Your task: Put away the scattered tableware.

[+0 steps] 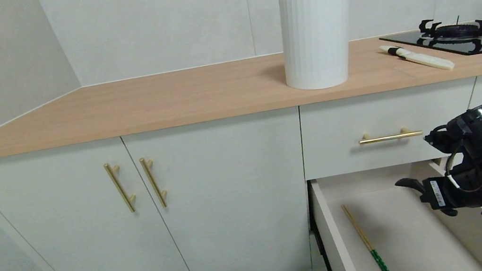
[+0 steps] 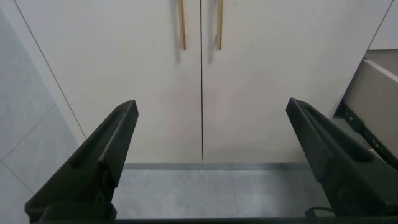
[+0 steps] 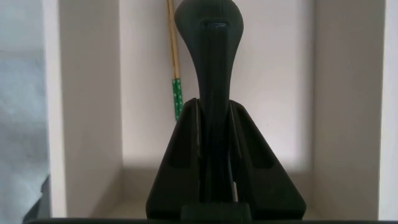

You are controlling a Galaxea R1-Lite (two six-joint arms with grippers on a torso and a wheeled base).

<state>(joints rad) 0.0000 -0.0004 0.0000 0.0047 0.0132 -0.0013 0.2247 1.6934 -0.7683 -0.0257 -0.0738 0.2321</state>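
A pair of wooden chopsticks [image 1: 365, 241] with green ends lies along the left side of the open drawer [image 1: 326, 228]. In the right wrist view the chopsticks [image 3: 174, 68] rest on the drawer floor beside its wall [image 3: 84, 93]. My right gripper [image 1: 403, 184] hangs over the drawer's back half, to the right of the chopsticks, shut [image 3: 208, 25] on a black spoon-like utensil. A white utensil [image 1: 418, 58] with a black band lies on the counter near the stove. My left gripper [image 2: 211, 115] is open and empty, low in front of the cabinet doors.
A tall white ribbed container [image 1: 316, 37] stands on the wooden counter. A black gas hob [image 1: 465, 35] is at the right. Above the open drawer is a closed one with a gold handle [image 1: 390, 136]. Two cabinet doors with gold handles [image 1: 120, 187] sit to the left.
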